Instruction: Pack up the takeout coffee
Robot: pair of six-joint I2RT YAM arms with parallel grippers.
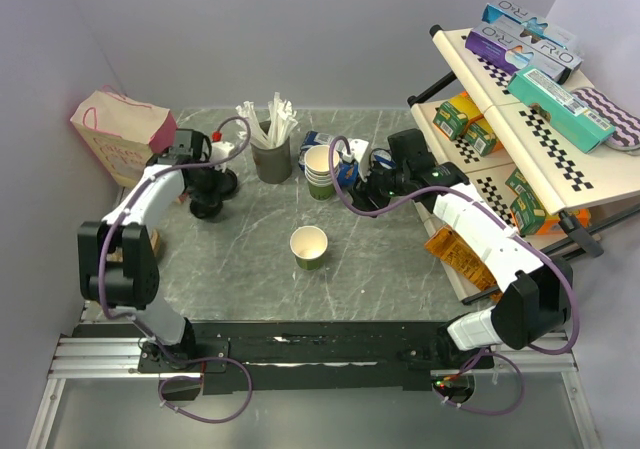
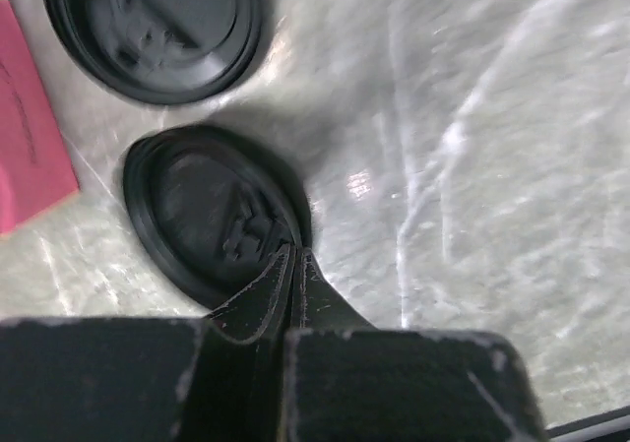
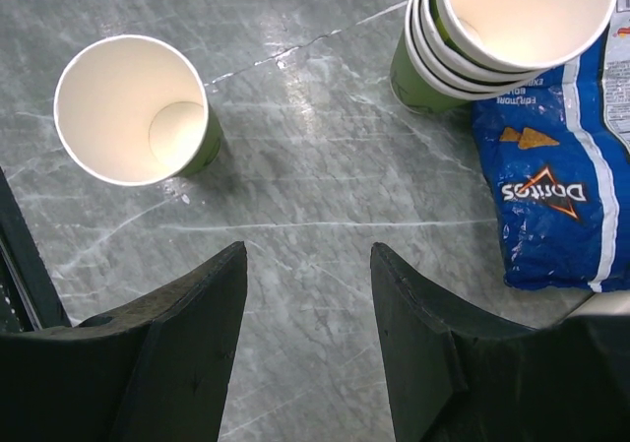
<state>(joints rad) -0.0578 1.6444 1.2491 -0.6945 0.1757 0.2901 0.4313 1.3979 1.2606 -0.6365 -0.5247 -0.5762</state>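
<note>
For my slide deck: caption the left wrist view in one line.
Left gripper shut at the rim of a black lid, a second lid and pink bag beyond.

You've got one takeout coffee cup (image 1: 309,248), standing alone near the middle of the grey marbled table (image 1: 230,264). It's a small paper cup with dark green sides and a white rolled rim. It's upright with its mouth open to the top. The inside is cream and you can see the bare round bottom. The right wrist view shows the same cup (image 3: 130,109) at upper left, base flat on the tabletop, nothing touching it.
</note>
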